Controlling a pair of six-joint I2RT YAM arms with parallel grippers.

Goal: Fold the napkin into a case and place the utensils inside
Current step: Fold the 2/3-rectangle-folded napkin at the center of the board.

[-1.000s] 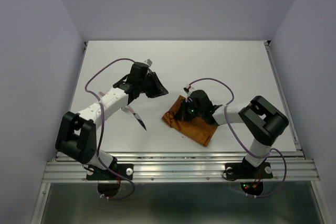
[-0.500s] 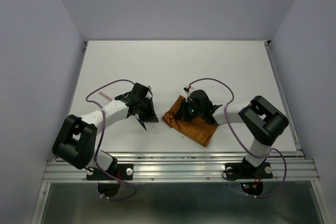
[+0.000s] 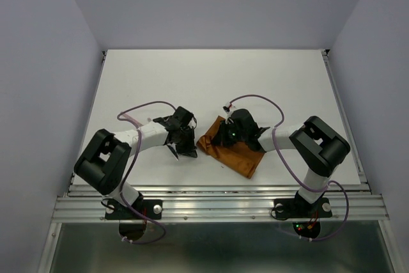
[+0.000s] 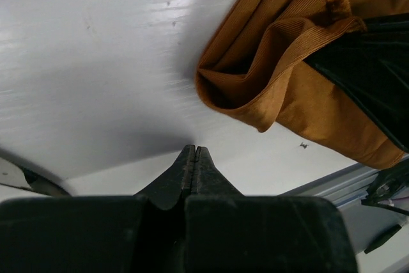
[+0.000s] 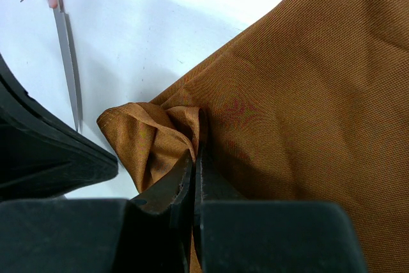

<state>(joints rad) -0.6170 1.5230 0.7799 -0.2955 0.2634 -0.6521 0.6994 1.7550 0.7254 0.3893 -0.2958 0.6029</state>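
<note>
Here, the scene from above, read left to right.

Left arm (image 3: 150, 135): reaches from its base at the near-left edge diagonally toward the middle of the white table (image 3: 268, 81). A purple cable (image 3: 144, 105) loops over it.

Left gripper (image 4: 193, 153): low over the table, fingers pressed together so that the tips meet in a thin line. Nothing is caught between them. It points at the napkin's open end and stops just short of it, with bare table between.

Utensil (image 5: 66, 62): a slim silver blade in the right wrist view, seen against the table just beside the left gripper's black body. Its long axis runs nearly straight away from that camera, with the reddish end farthest and the narrow end nearest, close to the gripper body. Whether it touches the gripper cannot be told.

Napkin (image 3: 239, 158): rust-orange cloth folded into a slim oblong at the table's near centre, just right of the left gripper. Its long axis lies diagonally, from a far-left end to a near-right end. The far-left end faces the left gripper and gapes as a loose pocket, its upper layer lifted and bunched.

Right gripper (image 5: 193, 158): fingers closed on that bunched fold, pinching the cloth and holding it above the lower layer.

Right arm (image 3: 319, 148): bends in from the near-right base, its forearm passing over the napkin's far-right side.
</note>
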